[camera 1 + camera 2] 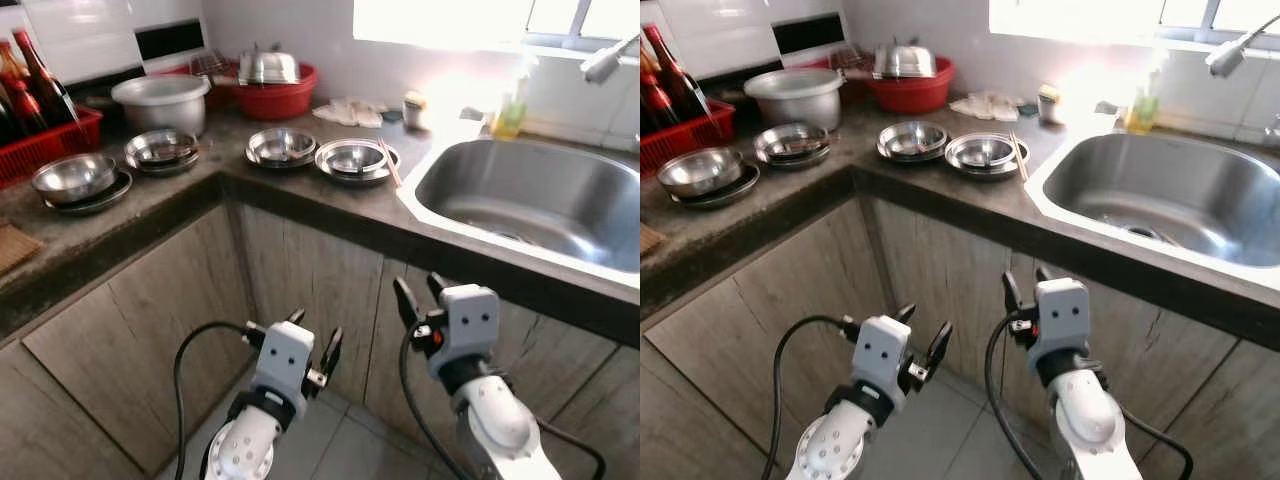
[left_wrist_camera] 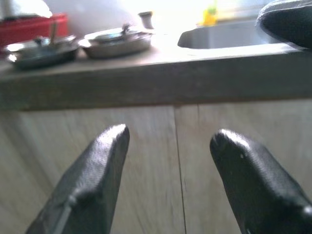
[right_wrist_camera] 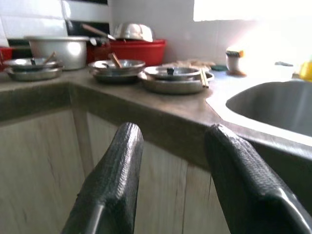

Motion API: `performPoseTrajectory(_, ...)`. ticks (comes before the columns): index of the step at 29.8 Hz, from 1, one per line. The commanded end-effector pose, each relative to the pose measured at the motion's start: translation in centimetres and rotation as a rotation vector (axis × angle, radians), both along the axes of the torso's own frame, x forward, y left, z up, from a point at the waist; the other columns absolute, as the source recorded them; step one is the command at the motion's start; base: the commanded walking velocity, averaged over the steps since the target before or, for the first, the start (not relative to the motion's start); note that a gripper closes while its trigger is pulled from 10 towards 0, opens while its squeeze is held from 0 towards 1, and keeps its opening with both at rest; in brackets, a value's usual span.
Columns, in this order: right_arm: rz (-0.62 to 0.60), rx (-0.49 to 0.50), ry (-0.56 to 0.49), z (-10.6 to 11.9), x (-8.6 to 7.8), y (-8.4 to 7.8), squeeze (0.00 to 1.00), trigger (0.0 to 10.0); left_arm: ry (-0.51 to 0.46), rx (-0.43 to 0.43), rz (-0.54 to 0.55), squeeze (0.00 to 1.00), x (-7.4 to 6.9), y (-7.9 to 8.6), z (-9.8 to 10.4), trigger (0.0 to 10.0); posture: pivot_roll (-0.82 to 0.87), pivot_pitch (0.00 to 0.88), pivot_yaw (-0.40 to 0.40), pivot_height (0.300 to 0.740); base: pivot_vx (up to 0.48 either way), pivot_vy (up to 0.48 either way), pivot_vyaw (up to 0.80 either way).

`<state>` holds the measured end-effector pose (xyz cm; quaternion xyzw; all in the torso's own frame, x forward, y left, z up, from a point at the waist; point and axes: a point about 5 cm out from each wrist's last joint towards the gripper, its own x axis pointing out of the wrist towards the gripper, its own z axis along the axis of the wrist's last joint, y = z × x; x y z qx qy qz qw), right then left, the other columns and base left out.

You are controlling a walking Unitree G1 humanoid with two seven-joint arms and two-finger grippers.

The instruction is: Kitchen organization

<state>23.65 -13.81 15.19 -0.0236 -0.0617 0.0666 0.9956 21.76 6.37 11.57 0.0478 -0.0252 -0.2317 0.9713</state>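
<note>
Four sets of steel dishes are laid out on an L-shaped dark stone counter (image 1: 150,205), and both grippers are held in front of the counter, at about the height of its top and well apart from every dish. The left gripper (image 1: 315,345) is seen with its two black fingers spread apart and nothing between them; the right gripper (image 1: 420,295) is likewise held with its fingers apart and empty, raised slightly higher and closer to the counter edge. From the grippers, a bowl on a plate (image 1: 355,160) with chopsticks (image 1: 389,162) resting across its rim is found at about 12 o'clock, and a second bowl and plate (image 1: 282,146) just beside it toward 11 o'clock. Farther along, at 10 o'clock, a stack of bowls (image 1: 161,150) and another bowl on a plate (image 1: 77,180) are set on the other leg of the counter. Behind them a grey pot (image 1: 162,100), a red basin (image 1: 275,95) holding a steel lid, and a red crate (image 1: 45,140) of bottles are lined against the tiled wall. At 1 o'clock a steel sink (image 1: 540,200) is sunk into the counter, with a soap bottle (image 1: 511,110) and a small jar (image 1: 414,110) behind it. The counter's thick front edge stands between the grippers and the dishes.
</note>
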Motion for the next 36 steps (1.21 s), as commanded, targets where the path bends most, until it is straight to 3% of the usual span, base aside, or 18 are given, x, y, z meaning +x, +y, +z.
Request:
performPoseTrajectory(1,0.025,0.014,-0.016,0.4,0.1,0.8,0.00,10.0,0.002,0.022,0.017,0.00,0.1,0.7,-0.1,10.0,0.08,0.000,-0.012,0.740,0.315,0.000,0.80)
performPoseTrajectory(25,0.027,0.025,-0.037,0.9,1.2,0.7,0.00,10.0,0.004,0.024,0.017,0.00,0.3,0.7,-0.2,10.0,0.09,0.000,-0.013,0.740,0.300,0.000,0.80)
performPoseTrajectory(36,0.003,0.021,-0.050,1.4,2.2,-0.2,0.00,10.0,0.006,0.023,0.018,0.00,0.2,0.6,-0.1,10.0,0.09,0.000,-0.019,0.740,0.296,0.000,0.00)
